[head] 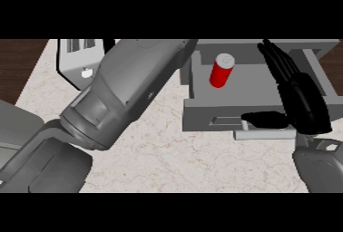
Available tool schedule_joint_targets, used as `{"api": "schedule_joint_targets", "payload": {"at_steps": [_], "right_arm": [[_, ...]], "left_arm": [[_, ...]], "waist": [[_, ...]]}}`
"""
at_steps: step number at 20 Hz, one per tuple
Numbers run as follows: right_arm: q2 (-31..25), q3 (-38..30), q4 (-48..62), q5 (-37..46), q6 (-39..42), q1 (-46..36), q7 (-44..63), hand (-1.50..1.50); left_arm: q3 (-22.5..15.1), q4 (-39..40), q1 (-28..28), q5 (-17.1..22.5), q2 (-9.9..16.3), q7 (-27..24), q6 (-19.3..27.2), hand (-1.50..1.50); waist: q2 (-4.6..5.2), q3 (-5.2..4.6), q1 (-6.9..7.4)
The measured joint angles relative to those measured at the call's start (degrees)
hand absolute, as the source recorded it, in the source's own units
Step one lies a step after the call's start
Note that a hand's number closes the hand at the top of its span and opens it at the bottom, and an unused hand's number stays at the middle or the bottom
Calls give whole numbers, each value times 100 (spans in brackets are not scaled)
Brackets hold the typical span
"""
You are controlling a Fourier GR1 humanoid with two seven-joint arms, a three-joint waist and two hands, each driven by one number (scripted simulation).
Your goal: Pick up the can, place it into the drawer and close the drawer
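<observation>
- The can (pixel 222 70) is red with a pale top and stands upright inside the open drawer (pixel 201 90), toward its left half, apart from the walls.
- The drawer is grey and pulled out toward the view's lower edge; its front panel, with a handle (pixel 224 121), faces the robot.
- The right robot hand (pixel 298 97) is black and lies over the drawer's right side, its fingers (pixel 278 61) straight and stretched toward the back; its thumb (pixel 264 118) juts left across the front panel, just by the handle. It has hold of nothing and is well clear of the can.
- The left forearm (pixel 124 88) crosses the left half of the view at a slant, reaching up and to the right (it fills much of the picture). The left robot hand does not show.
- A grey appliance with slots (pixel 79 56), possibly a toaster, sits at the upper left, half hidden behind the forearm.
- The surface (pixel 174 158) is pale marbled stone, with dark wood (pixel 20 59) beyond its left edge.
</observation>
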Motion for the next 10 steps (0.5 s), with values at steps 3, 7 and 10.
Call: {"api": "schedule_joint_targets", "payload": {"at_steps": [3, 7, 10], "right_arm": [[49, 100, 760, 397, -289, -285, -203, -150], [263, 178, 1765, 842, -724, -784, -327, -150], [446, 180, 2549, 1094, -1196, -1025, -536, -150]], "left_arm": [[66, 2, -61, -3, 27, 95, -83, -150], [135, -121, 80, -22, 147, 116, -219, -150], [154, -199, 132, -80, 280, 192, -235, -150]], "waist": [[-17, -1, 61], [-46, -3, 161], [-58, -3, 197]]}}
